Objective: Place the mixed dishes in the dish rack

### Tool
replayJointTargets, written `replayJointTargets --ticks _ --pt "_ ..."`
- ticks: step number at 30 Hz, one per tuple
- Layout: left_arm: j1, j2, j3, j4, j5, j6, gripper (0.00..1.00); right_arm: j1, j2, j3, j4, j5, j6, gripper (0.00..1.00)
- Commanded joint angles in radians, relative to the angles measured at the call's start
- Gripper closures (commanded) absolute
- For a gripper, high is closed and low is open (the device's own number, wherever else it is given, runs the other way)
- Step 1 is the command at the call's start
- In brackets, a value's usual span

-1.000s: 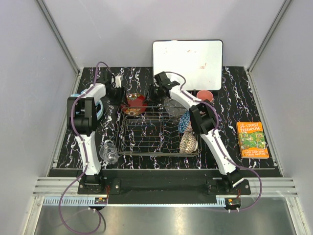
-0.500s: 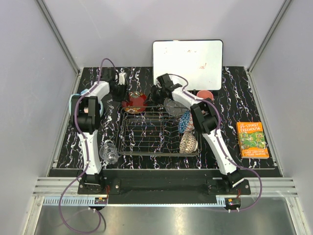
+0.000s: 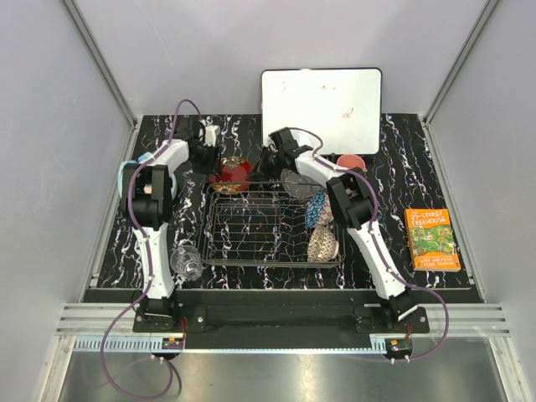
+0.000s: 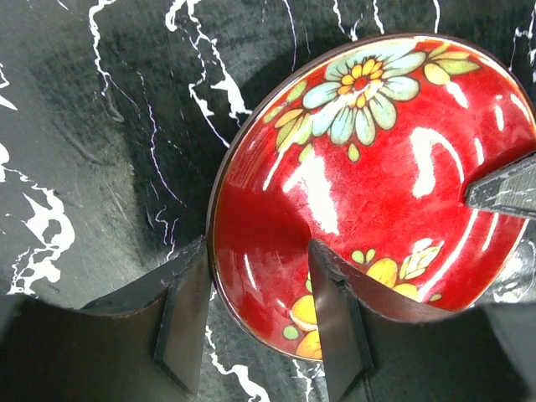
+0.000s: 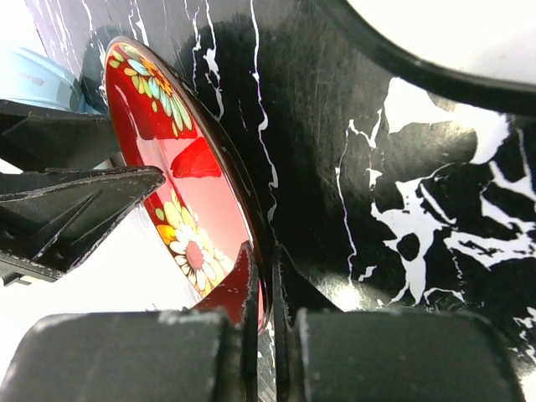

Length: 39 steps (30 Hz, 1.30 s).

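- A glossy red lacquer bowl [image 3: 232, 173] painted with flowers appears upper centre-left in the overhead view. It is just beyond the far left corner of the rectangular chrome wire dish rack [image 3: 251, 230].
- The left gripper [image 4: 260, 331] grips the bowl's rim, one black finger inside and one outside.
- The right gripper [image 5: 266, 285] is pinched closed on the rim's right side.
- The black white-veined marbled tabletop [image 4: 100, 126] lies beneath and carries the bowl's shadow.
- A blue patterned bowl [image 3: 316, 208] and a beige lattice-patterned bowl [image 3: 322, 244] stand on edge at the rack's right end.
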Motion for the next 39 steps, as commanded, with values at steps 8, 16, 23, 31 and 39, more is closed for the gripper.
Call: replayJointTargets --ticks 8,16,23,31,39 --pt "-0.036 -0.166 0.062 -0.384 0.295 0.058 0.15 0.071 -0.17 -0.128 0.165 0.053 -0.073 1.0" --pt "0.206 -0.384 0.21 -0.563 0.365 0.113 0.01 0.065 -0.167 -0.038 0.101 0.1 -0.148 1.0" --pt "0.326 -0.467 0.158 -0.606 0.387 0.162 0.01 0.058 -0.161 0.113 -0.032 0.196 -0.276 1.0" --pt "0.363 -0.507 0.062 -0.613 0.396 0.173 0.01 0.041 -0.31 0.245 -0.219 0.344 -0.495 1.0" --pt "0.367 -0.538 0.013 -0.611 0.388 0.184 0.01 0.057 -0.691 -0.022 -0.299 0.501 -0.728 1.0"
